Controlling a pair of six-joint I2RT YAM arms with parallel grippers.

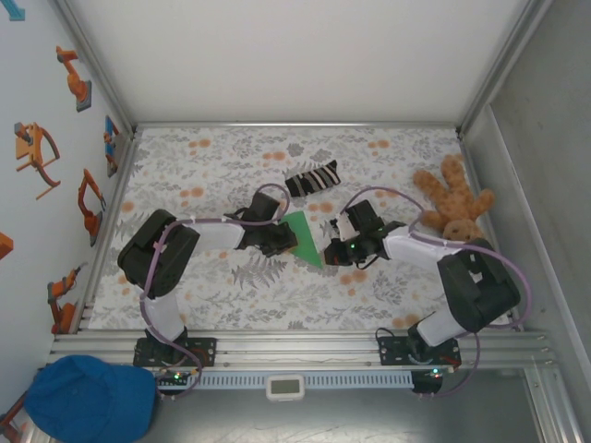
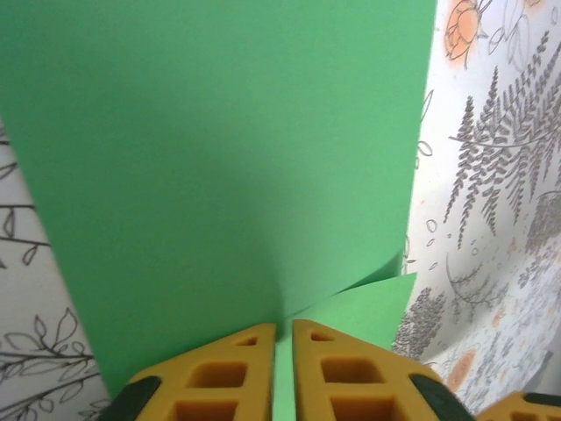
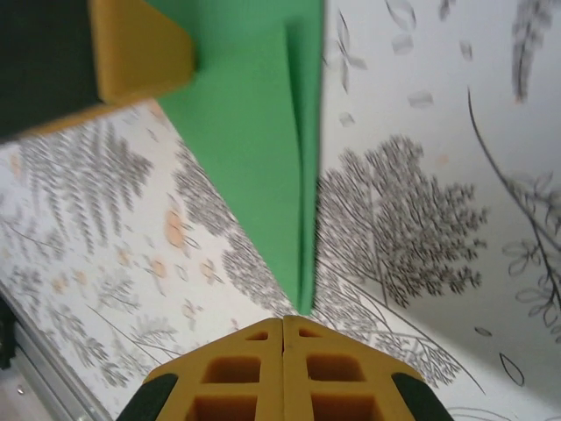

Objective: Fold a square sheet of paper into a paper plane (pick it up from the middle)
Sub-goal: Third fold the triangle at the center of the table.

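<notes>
- With its yellow pads (image 2: pixel 219 381) slightly apart, the left gripper (image 2: pixel 282 333) is over the green sheet of paper (image 2: pixel 219 149). A sliver of green shows in the gap between them.
- From that wrist the paper spreads upward as one broad flat face, with a second, lighter layer peeking out at its lower right.
- The right gripper (image 3: pixel 282 324) has its pads pressed flat together, with nothing seen between them. The paper's narrow point ends just ahead of its tips, and I cannot tell whether they touch.
- Seen from above, the paper (image 1: pixel 305 236) is a triangle between the two grippers, near the middle of the table.
- The tablecloth (image 1: pixel 212 295) beneath is white, printed with grey ferns and small orange blossoms.
- A black-and-white striped sock (image 1: pixel 312 178) lies just beyond the paper, toward the far edge. A brown teddy bear (image 1: pixel 454 205) sits at the far right corner.
- Aluminium frame bars (image 1: pixel 295 125) edge the table, with a plain white wall behind. The left wall carries orange robot-arm stickers (image 1: pixel 37 148), and a grey panel closes the right side.
- Both arm bases are bolted to a metal rail (image 1: pixel 295 349) at the near edge, with a small white device (image 1: pixel 285 387) below it. A blue cap (image 1: pixel 88 399) lies at the lower left, off the table.
</notes>
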